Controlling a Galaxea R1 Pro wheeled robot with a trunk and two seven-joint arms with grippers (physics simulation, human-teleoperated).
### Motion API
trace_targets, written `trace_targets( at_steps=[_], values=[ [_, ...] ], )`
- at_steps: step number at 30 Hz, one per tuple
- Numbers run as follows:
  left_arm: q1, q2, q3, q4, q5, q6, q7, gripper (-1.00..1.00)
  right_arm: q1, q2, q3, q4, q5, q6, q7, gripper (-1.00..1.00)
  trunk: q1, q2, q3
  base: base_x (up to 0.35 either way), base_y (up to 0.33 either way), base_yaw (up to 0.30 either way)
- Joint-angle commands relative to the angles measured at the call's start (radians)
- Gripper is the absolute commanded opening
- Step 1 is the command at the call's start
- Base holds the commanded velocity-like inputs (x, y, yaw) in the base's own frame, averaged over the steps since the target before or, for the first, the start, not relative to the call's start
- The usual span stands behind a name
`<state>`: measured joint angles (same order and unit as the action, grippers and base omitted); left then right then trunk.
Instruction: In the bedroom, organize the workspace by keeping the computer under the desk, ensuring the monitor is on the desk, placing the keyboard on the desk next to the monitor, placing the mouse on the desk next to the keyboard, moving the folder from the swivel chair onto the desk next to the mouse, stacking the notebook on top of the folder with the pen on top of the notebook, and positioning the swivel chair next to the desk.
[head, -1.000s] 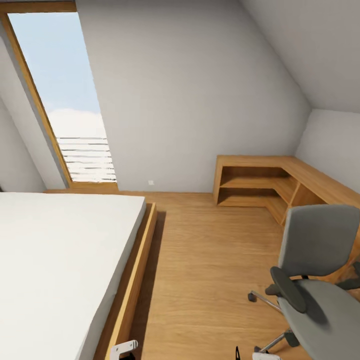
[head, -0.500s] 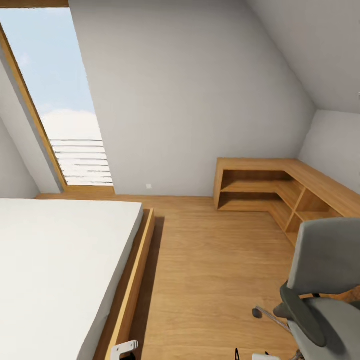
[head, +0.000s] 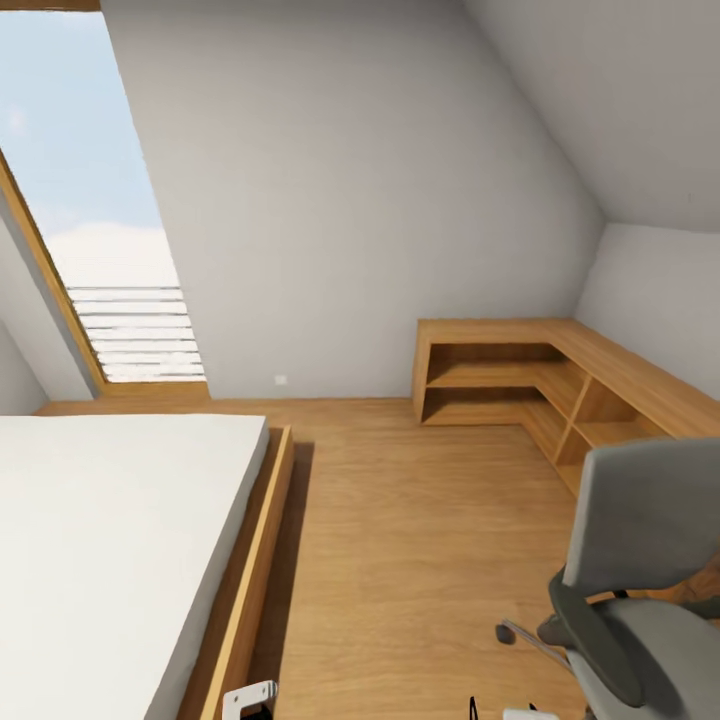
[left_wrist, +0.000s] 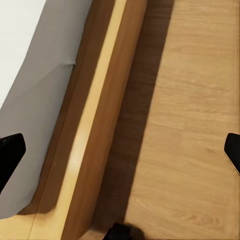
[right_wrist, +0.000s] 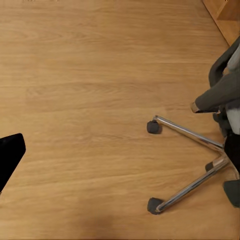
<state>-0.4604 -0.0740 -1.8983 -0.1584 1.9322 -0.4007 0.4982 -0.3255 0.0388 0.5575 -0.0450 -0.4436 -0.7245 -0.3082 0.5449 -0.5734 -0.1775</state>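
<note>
Stood in the bedroom (head: 350, 200), swivel chair (head: 640, 590) at right on the wooden floor (head: 410, 560), near the low shelving unit (head: 540, 380). Bed (head: 110, 540) at left. Left claw (left_wrist: 120, 150) spread wide over the bed frame. Right claw (right_wrist: 120, 155): couldn't tell.

Your left wrist camera looks down on the bed's wooden frame (left_wrist: 95, 140), white mattress (left_wrist: 35, 75) beside it, and wooden floor (left_wrist: 190, 125).
</note>
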Motion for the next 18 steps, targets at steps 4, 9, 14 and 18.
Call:
trace_targets(
  at_steps=[4, 9, 14, 18],
  values=[
    [-0.001, 0.0, -0.008, -0.003, 0.007, -0.004, 0.005, 1.0, -0.001, 0.001, 0.009, 0.0, -0.004, 0.0, -0.006, 1.0, 0.001, -0.001, -0.002, 0.306, 0.0, -0.008],
    [-0.001, 0.0, -0.008, -0.003, 0.007, -0.004, 0.005, 1.0, -0.001, 0.0, 0.009, 0.0, -0.004, 0.0, -0.006, 1.0, 0.001, -0.001, -0.001, 0.321, 0.0, -0.002],
    [-0.001, 0.0, -0.008, -0.003, 0.007, -0.003, 0.005, 1.0, -0.001, 0.0, 0.009, 0.0, -0.004, 0.0, -0.006, 1.0, 0.001, -0.001, -0.001, 0.325, 0.0, 0.0],
    [-0.001, 0.0, -0.008, -0.003, 0.007, -0.002, 0.005, 1.0, -0.001, 0.0, 0.009, 0.0, -0.004, 0.0, -0.006, 1.0, 0.001, -0.001, -0.001, 0.325, 0.0, 0.0]
  ],
)
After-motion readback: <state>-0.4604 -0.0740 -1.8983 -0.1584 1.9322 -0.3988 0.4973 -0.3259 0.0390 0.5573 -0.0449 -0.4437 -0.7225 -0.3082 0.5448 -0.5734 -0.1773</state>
